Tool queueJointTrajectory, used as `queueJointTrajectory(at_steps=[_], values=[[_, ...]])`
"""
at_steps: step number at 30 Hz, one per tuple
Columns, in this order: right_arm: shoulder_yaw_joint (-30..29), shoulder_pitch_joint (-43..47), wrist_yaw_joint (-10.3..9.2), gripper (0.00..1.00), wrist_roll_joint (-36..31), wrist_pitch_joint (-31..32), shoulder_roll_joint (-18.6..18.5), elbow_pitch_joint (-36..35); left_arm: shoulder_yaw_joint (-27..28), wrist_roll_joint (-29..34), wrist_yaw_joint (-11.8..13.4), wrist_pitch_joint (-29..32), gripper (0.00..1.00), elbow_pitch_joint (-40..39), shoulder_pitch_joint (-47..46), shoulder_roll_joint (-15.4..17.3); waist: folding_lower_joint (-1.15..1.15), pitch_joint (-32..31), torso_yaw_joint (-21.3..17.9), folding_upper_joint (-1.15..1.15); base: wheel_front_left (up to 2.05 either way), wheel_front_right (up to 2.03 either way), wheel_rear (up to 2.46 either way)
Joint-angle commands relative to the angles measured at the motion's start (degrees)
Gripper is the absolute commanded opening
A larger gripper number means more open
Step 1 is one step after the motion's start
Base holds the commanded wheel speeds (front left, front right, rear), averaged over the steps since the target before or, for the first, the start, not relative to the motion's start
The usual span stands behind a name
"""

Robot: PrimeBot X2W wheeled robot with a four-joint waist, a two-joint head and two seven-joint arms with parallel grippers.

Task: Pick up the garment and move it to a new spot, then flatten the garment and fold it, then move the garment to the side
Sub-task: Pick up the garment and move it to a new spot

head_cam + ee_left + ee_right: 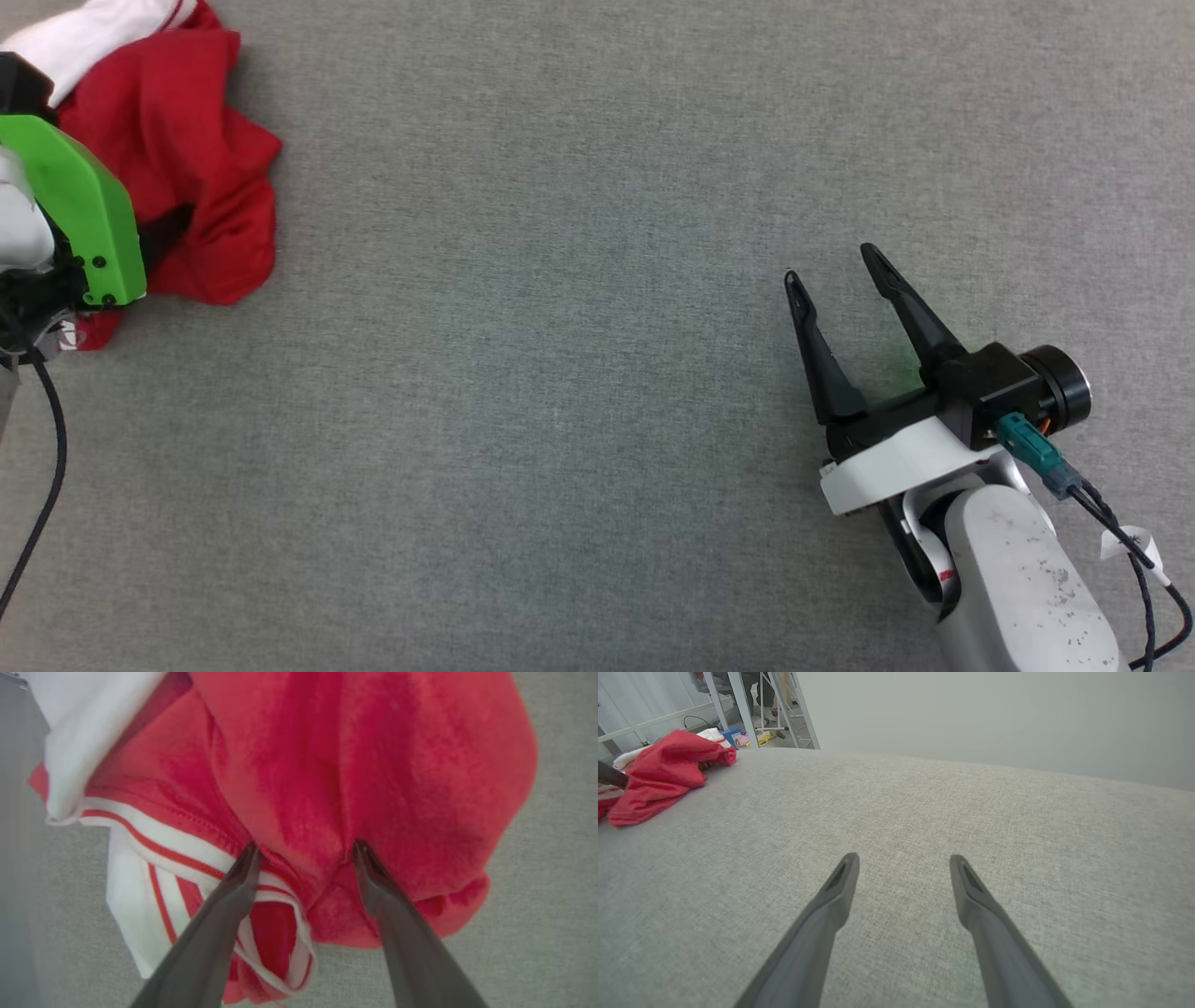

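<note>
The red jersey shirt (187, 159) lies crumpled in a heap at the far left of the grey cloth-covered table (560, 420), one white sleeve (93, 33) uppermost at its far end. The left arm reaches in from the left edge of the head view, its green wrist cover (84, 215) lying over the near side of the heap. In the left wrist view the left gripper (306, 848) points straight into the cloth. Its two fingers are spread wide, the tips pressed against the fabric, with a raised red fold bulging between them but not pinched. The left finger (233, 891) sits on the red-and-white striped trim (154, 840), the other on plain red.

The right arm is well apart from the shirt, low at the right side of the table, its pale forearm (1018, 569) rising from the bottom edge. The right gripper (831, 266) points up and slightly left, fingers parted wide and holding nothing. In the right wrist view it hovers over bare cloth, fingers angled shallowly toward the surface.
</note>
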Motion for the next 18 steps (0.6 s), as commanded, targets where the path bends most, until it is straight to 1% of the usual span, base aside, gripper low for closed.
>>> queueJointTrajectory(at_steps=[1, 4, 7, 8, 9, 10, 13, 15, 18], values=[[0.05, -1.15, -0.04, 1.00, 0.33, -0.52, -0.18, 0.02, -0.63, -1.38, -0.14, 0.57, 1.00, -0.16, -0.69, 0.80, -0.01, 2.34, -2.24, 0.69, 0.00, 0.00, 0.00], [0.00, -1.29, -0.04, 1.00, 0.43, -0.52, -0.18, 0.16, -1.74, -2.82, -0.14, 0.23, 1.00, -0.51, -0.55, 1.57, -0.01, 2.50, -2.30, 0.69, 0.00, 0.00, 0.00], [-0.05, -1.10, -0.04, 1.00, 0.61, -0.52, -0.18, 0.34, -2.71, -4.37, -0.14, 0.10, 1.00, 0.10, 0.11, 1.23, -0.01, 2.27, -2.08, 0.69, 0.00, 0.00, 0.00], [-0.05, -1.02, -0.04, 1.00, 0.61, -0.52, -0.18, 0.51, -2.97, -5.14, -0.14, 0.40, 0.88, 0.32, 0.41, 0.93, -0.01, 2.11, -1.91, 0.69, 0.00, 0.00, 0.00], [-0.06, -0.96, -0.04, 1.00, 0.59, -0.52, -0.18, 0.63, -3.15, -5.56, -0.14, 0.43, 0.39, 0.46, 0.58, 0.77, -0.01, 1.95, -1.77, 0.69, 0.00, 0.00, 0.00], [-0.08, -0.86, -0.04, 1.00, 0.55, -0.52, -0.18, 0.79, -3.43, -5.88, -0.14, 0.05, 0.00, 0.36, 0.76, 0.60, -0.01, 1.63, -1.59, 0.69, 0.00, 0.00, 0.00], [-0.18, -0.77, -0.04, 1.00, 0.53, -0.52, -0.18, 1.37, -3.89, -5.55, -0.14, -3.05, 0.00, -0.02, 0.90, 0.90, -0.01, 0.66, -1.18, 0.69, 0.00, 0.00, 0.00], [-0.18, -0.75, -0.04, 1.00, 0.62, -0.52, -0.18, 1.75, -4.30, -4.48, -0.14, -6.15, 0.00, -0.30, 0.67, 1.43, -0.01, -0.39, -0.97, 0.69, 0.00, 0.00, 0.00], [-0.21, -0.36, -0.04, 1.00, 1.28, -0.52, -0.18, 2.19, -5.13, -0.52, -0.14, -14.35, 0.00, -1.23, 0.16, 2.97, -0.01, -2.79, -0.80, 0.69, 0.00, 0.00, 0.00]])
